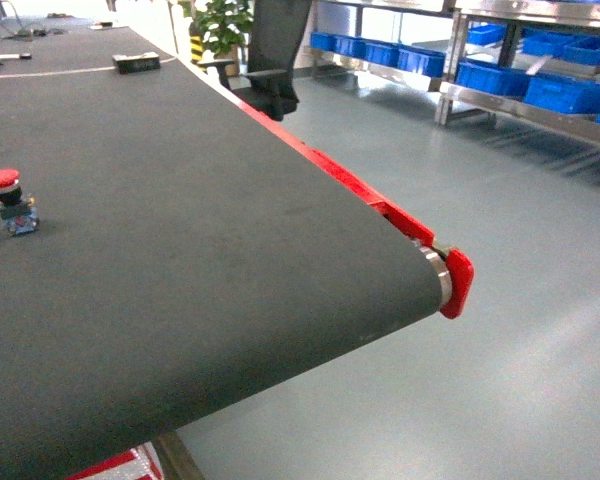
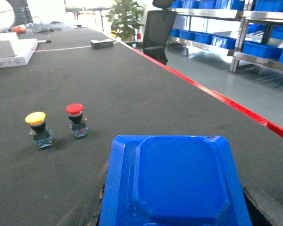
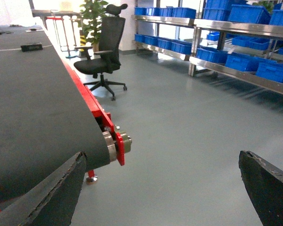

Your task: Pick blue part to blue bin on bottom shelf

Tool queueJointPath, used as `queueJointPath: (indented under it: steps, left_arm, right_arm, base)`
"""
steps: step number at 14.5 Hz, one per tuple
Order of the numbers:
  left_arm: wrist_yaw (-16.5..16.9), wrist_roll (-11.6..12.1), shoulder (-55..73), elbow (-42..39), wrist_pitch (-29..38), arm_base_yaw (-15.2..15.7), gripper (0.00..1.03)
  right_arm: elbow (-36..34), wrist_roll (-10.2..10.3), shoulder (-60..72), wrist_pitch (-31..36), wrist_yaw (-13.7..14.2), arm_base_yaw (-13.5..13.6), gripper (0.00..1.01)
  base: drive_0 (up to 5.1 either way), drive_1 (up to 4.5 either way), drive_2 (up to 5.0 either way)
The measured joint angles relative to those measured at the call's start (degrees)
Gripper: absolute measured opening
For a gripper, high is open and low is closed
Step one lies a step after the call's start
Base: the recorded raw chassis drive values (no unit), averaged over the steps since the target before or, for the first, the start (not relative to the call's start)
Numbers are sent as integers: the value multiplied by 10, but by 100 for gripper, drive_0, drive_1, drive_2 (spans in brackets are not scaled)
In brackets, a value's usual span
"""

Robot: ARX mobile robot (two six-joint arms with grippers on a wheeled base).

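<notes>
Blue part (image 2: 177,181) fills the near edge of the left wrist view, seated between the left tool's (image 2: 177,207) dark fingers, so that tool appears clamped on it; the part is held flat and low over the belt (image 1: 180,260), probably to carry it clear of what lies there. Left of it on the belt stand 2 push buttons, a yellow button (image 2: 37,128) and, just beside it to the right, a red button (image 2: 76,120); both sit apart from the part. In the head view only the red one shows, at the far left. A white box (image 2: 12,52) lies at the far left, and a small black box (image 2: 101,44) lies near the belt's far end.

Right of the belt's red edge (image 1: 380,205) the grey floor (image 3: 188,141) opens out. The right tool (image 3: 162,188) hangs past the belt's end with its fingers spread wide and nothing between them. An office chair (image 3: 104,54) stands by the belt. Far right, steel racks (image 3: 236,66) hold rows of blue bins (image 3: 243,61); the bottom shelf itself I cannot make out. That stretch of floor separates the robot from the racks, so I judge the carry has barely begun.
</notes>
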Motion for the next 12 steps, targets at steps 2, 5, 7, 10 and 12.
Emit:
queueJointPath:
  steps: [2, 5, 7, 10, 12]
  left_arm:
    - [0, 0, 0, 0, 0, 0, 45]
    - [0, 0, 0, 0, 0, 0, 45]
    - [0, 0, 0, 0, 0, 0, 45]
    - [0, 0, 0, 0, 0, 0, 45]
    - [0, 0, 0, 0, 0, 0, 45]
  right_arm:
    - [0, 0, 0, 0, 0, 0, 98]
    - [0, 0, 0, 0, 0, 0, 98]
    - [0, 0, 0, 0, 0, 0, 98]
    - [0, 0, 0, 0, 0, 0, 98]
    - [0, 0, 0, 0, 0, 0, 98]
  base:
    - [-164, -164, -164]
    - [-161, -161, -161]
    - [-154, -154, -154]
    - [-161, -161, -161]
    - [-152, -152, -152]
